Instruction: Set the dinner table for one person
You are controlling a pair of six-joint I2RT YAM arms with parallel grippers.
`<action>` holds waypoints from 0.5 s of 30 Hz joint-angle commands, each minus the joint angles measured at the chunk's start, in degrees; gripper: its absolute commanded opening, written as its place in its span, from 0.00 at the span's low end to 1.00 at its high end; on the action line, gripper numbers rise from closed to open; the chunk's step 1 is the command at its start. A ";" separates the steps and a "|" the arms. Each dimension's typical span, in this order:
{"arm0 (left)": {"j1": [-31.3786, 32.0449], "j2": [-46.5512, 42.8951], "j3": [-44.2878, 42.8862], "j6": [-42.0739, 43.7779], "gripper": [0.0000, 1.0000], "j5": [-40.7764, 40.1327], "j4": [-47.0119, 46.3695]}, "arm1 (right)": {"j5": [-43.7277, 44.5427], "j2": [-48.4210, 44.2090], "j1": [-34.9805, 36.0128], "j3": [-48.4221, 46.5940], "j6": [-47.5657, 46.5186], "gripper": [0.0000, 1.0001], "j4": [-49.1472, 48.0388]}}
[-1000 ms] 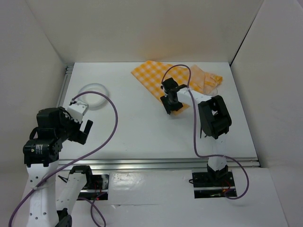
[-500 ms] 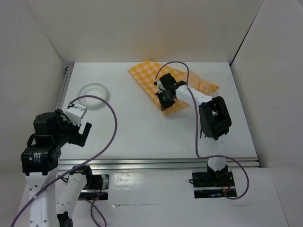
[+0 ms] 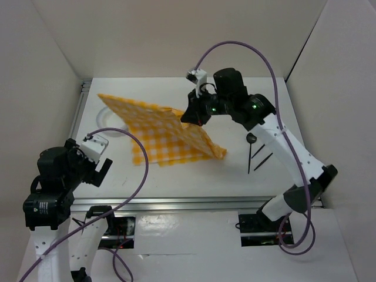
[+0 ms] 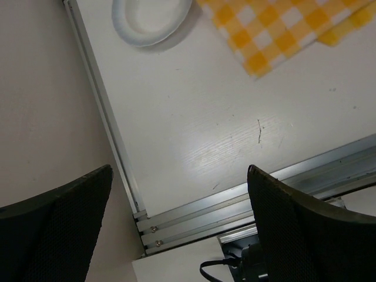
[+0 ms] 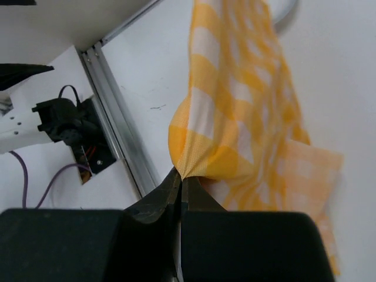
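Observation:
On the dinner table [image 3: 176, 176] my right gripper [image 3: 191, 115] is shut on a pinched edge of the yellow-and-white checked cloth [image 3: 164, 132]. The cloth hangs lifted above the table and spreads out to the far left. The right wrist view shows the closed jaws [image 5: 181, 179] pinching a fold of the cloth [image 5: 235, 100]. A white plate [image 3: 108, 130] lies at the left, partly hidden under the cloth. My left gripper [image 3: 97, 167] hovers open and empty over the near left corner, with the plate [image 4: 151, 20] and a cloth corner [image 4: 276, 35] ahead of it.
Dark utensils [image 3: 254, 154], one with a round head, lie on the table right of the cloth. Silver rails run along the near edge [image 3: 194, 203] and the left edge [image 3: 78, 111]. White walls enclose the table on three sides.
The right gripper has closed on the cloth, lifted it and swept it left over the table, and the right arm no longer hides the dark utensils. The cloth now overlaps the plate. The left arm drew back slightly.

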State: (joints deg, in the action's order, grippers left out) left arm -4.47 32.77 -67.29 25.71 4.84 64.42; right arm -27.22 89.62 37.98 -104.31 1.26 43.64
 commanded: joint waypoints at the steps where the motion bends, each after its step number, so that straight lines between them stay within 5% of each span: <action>1: 0.08 -0.69 -1.27 7.75 1.00 4.64 0.44 | -0.46 -4.44 -0.45 8.91 3.13 0.00 1.46; 11: 0.08 3.25 5.22 21.38 1.00 16.15 -8.79 | 3.40 -10.61 -0.45 24.94 4.28 0.00 -1.36; 15: 0.08 7.30 9.53 38.99 1.00 19.86 -3.88 | 4.02 -11.14 -0.97 26.79 4.28 0.00 -1.36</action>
State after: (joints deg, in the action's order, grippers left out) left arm -4.47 37.69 -60.34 50.13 18.98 58.48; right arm -24.27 80.42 37.45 -77.95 5.17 43.94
